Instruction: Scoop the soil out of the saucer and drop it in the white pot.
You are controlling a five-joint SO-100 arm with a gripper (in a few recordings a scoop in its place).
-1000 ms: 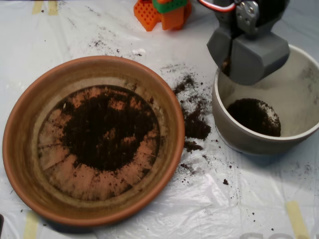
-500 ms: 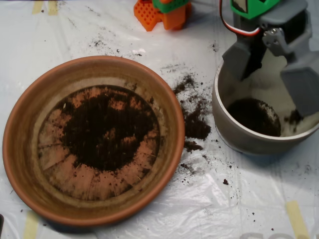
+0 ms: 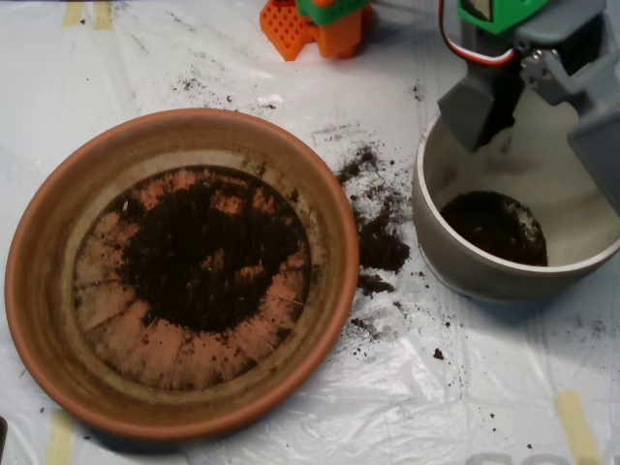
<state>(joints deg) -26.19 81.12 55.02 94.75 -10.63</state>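
the pincer [image 3: 542, 116] hangs over the white pot [image 3: 455, 262] at the upper right, its two grey shells spread wide apart, one over the pot's back left rim and the other running off the right edge of the view, with nothing visibly held between them. from there the soil [image 3: 208, 254] that is left to fetch lies down and to the left, a dark round patch sitting in the middle of the saucer [image 3: 44, 291], and i'd judge that is the way the arm has to swing next, across the gap between the two vessels. the patch has no real long axis, being roughly round, so any approach would serve about as well. there is one arm, so no choice of side. counting: one terracotta saucer, one white pot, one pincer. the pot already holds a dark heap of soil [image 3: 494, 225] on its floor, toward the front. between saucer and pot a trail of spilled soil [image 3: 376, 237] lies on the plastic-covered counter [image 3: 465, 407], with smaller crumbs scattered around it. an orange and green plastic block [image 3: 315, 24] stands at the top edge, well clear of both vessels.
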